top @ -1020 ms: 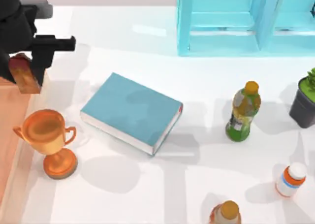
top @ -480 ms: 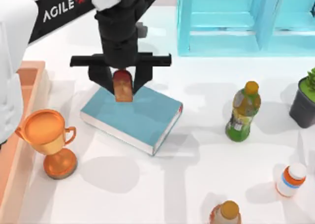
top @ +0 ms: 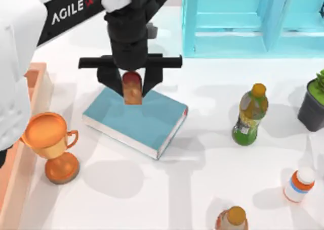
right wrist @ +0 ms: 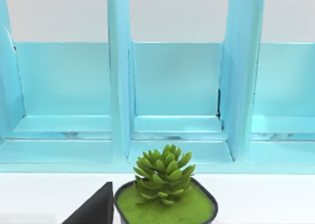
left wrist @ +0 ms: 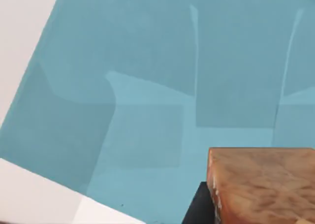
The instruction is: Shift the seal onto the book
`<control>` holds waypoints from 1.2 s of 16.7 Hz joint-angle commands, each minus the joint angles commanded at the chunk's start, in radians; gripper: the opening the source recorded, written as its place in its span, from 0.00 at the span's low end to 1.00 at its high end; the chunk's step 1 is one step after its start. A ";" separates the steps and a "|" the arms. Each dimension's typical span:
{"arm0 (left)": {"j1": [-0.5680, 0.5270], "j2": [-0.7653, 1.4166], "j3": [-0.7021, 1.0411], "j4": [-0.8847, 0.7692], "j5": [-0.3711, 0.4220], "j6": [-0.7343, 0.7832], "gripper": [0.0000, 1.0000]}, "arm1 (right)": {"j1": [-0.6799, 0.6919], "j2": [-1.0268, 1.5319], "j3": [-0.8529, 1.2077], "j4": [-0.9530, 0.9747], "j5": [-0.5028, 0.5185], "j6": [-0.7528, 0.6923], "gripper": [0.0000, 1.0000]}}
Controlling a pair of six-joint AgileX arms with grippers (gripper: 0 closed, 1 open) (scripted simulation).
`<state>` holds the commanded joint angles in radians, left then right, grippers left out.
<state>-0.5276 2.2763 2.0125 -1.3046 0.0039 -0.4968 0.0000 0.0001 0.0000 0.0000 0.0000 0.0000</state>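
Note:
The teal-blue book [top: 147, 121] lies flat left of the table's middle, white page edges toward the front. My left gripper [top: 132, 87] hangs over the book's far-left part, shut on the seal [top: 132, 91], an orange-brown block with a dark red rounded top. In the left wrist view the seal's orange-brown base [left wrist: 263, 184] hovers over the book's cover [left wrist: 147, 86]; whether it touches the cover cannot be told. A dark fingertip [right wrist: 96, 209] of my right gripper shows at the edge of the right wrist view.
A copper trophy cup [top: 50, 144] stands left of the book beside an orange tray [top: 35, 83]. A light-blue shelf frame [top: 243, 23] fills the back right. A green bottle [top: 249, 116], potted succulent [top: 313, 103], white pill bottle [top: 298, 184] and another bottle [top: 232, 219] stand at the right.
My left arm carried the seal from the table's left edge rightward to above the book, then shifted slightly further right and lower over the cover.

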 joint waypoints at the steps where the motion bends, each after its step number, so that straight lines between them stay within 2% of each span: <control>1: -0.001 0.000 0.007 -0.005 0.000 -0.001 0.00 | 0.000 0.000 0.000 0.000 0.000 0.000 1.00; 4: -0.001 0.000 0.009 -0.007 0.000 -0.001 0.00 | 0.000 0.000 0.000 0.000 0.000 0.000 1.00; 17: -0.001 0.000 0.009 -0.007 0.000 -0.001 0.98 | 0.000 0.000 0.000 0.000 0.000 0.000 1.00; 20: -0.001 0.000 0.009 -0.007 0.000 -0.001 1.00 | 0.000 0.000 0.000 0.000 0.000 0.000 1.00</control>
<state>-0.5290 2.2763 2.0212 -1.3112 0.0035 -0.4977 0.0000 0.0001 0.0000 0.0000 0.0000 0.0000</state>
